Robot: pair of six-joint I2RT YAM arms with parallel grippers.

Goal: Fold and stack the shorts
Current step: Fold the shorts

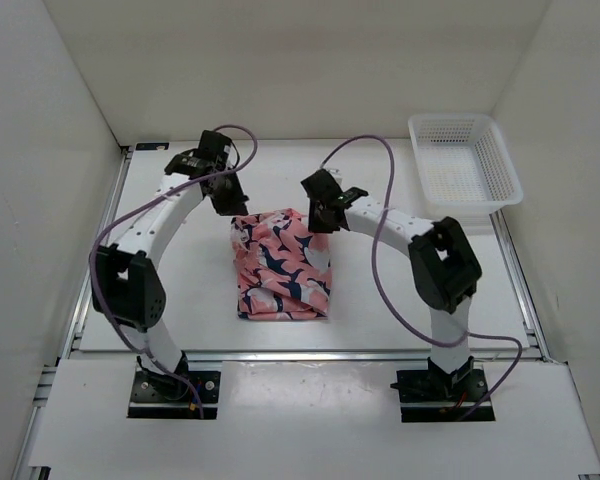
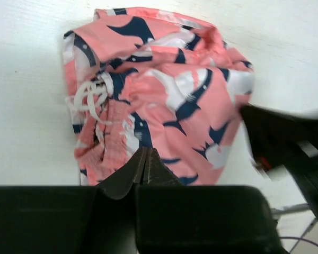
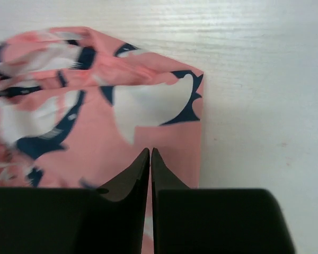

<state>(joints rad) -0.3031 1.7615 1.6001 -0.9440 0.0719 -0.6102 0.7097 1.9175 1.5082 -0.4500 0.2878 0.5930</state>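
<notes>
shorts (image 1: 282,265): laid folded in the middle of the table (image 1: 195,300), between the arms; drawstring (image 2: 90,98) exposed near the left edge.
left gripper (image 1: 230,205): jaws pressed together in the air well above the shorts.
right gripper (image 1: 323,222): jaws all but closed over the far-right corner; a pinch cannot be confirmed.
risk: if cloth is snagged, the fold could be dragged open when the right arm is raised.
basket (image 1: 420,160): set well apart, far right.
</notes>
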